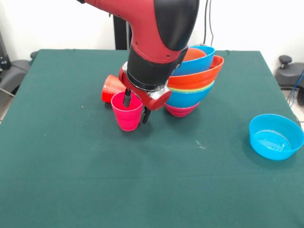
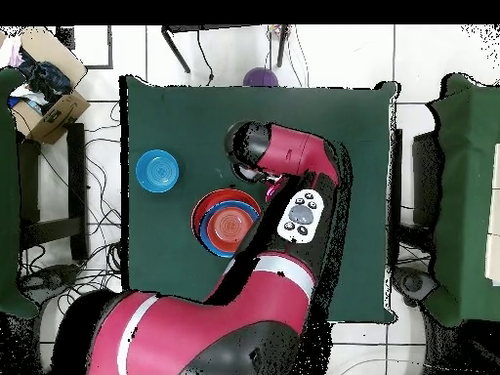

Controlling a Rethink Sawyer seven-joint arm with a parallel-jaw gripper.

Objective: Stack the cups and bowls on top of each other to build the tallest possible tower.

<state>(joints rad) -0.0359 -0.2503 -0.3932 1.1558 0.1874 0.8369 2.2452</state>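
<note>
Gripper [image 1: 135, 107] is down at the pink cup [image 1: 127, 114], which stands upright on the green worktop [image 1: 95, 180]. One finger [image 1: 127, 99] reaches inside the cup's rim, the other sits outside its wall on the stack side, so the open fingers have the cup wall between them. Red cup [image 1: 110, 88] lies on its side just behind the pink one, partly hidden by the arm [image 1: 156, 42]. Stack of nested bowls [image 1: 194, 83] stands beside the gripper: magenta at the bottom, then blue, a thin green rim, orange, blue, with a small orange bowl inside on top. It leans slightly. Loose blue bowl [image 1: 276, 136] sits upright, well apart, near the worktop's edge. From overhead, the arm covers both cups; the stack [image 2: 227, 223] and loose bowl [image 2: 157, 170] show.
</note>
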